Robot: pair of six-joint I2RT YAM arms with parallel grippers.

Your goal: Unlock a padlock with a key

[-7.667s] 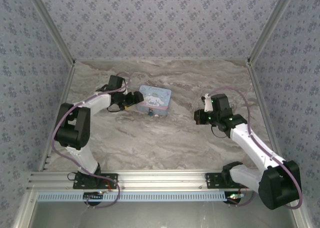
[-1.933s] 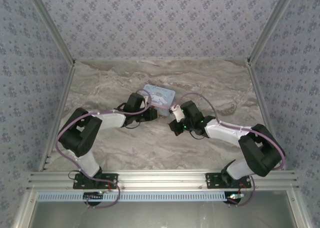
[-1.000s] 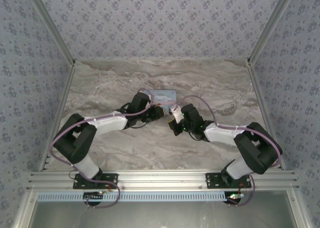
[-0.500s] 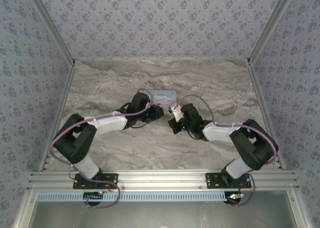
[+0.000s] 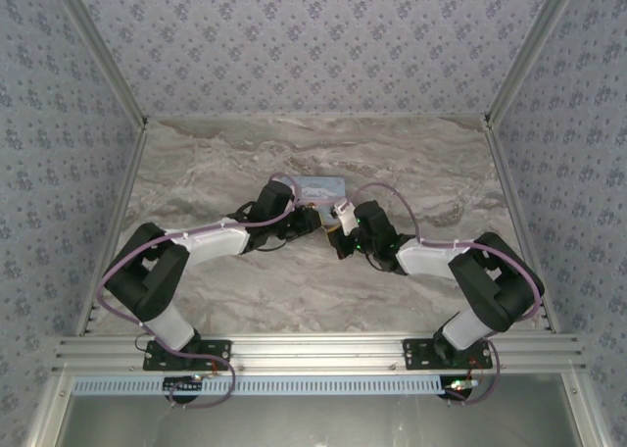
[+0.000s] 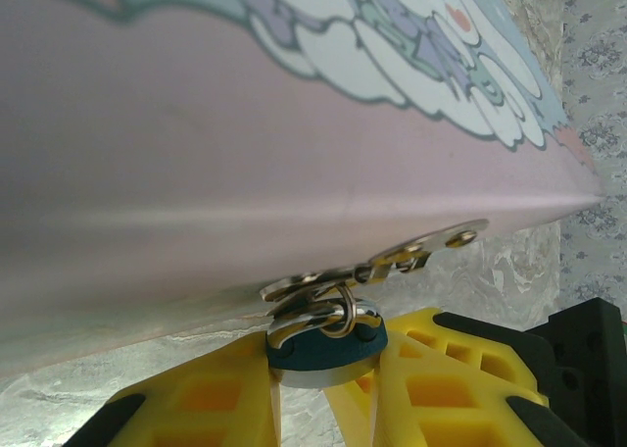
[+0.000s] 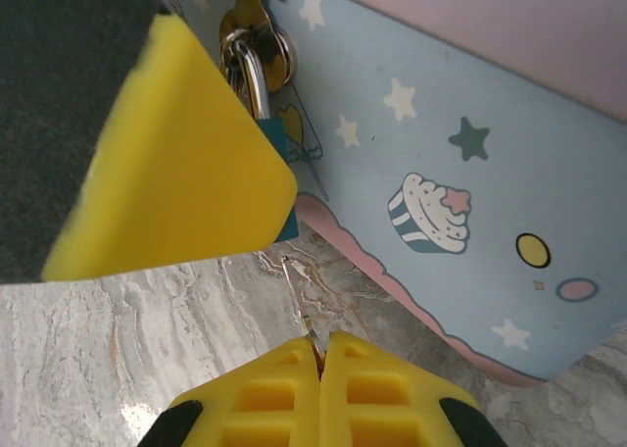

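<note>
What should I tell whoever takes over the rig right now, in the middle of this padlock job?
Left gripper: shut on the padlock, steadying it at the tin.
Right gripper: shut on the key, its tip just below the padlock body, apparently not inserted.
Done: both grips made, key lined up near the lock.
Left: insert the key, turn it, and free the shackle from the hasp.
</note>
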